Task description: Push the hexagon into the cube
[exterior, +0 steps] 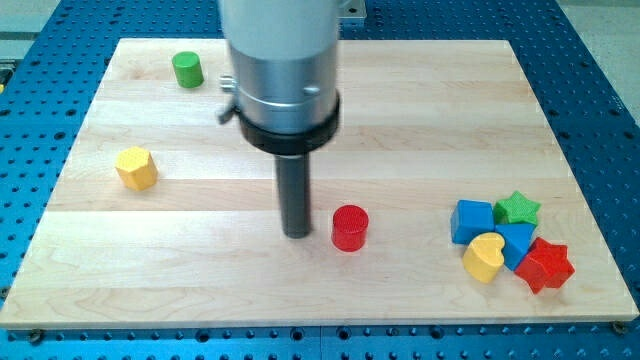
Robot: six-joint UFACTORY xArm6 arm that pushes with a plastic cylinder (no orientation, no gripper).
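The yellow hexagon point(136, 168) lies near the board's left edge. The blue cube point(471, 220) sits at the view's right, in a cluster with other blocks. My tip point(297, 233) rests on the board in the middle, just left of a red cylinder point(350, 227), close to it. The tip is far to the right of the hexagon and well left of the cube.
A green cylinder point(187, 69) stands at the top left. Beside the cube lie a green star point(518, 208), another blue block point(517, 242), a yellow heart point(484, 257) and a red star point(545, 265). The wooden board point(400, 120) lies on a blue perforated table.
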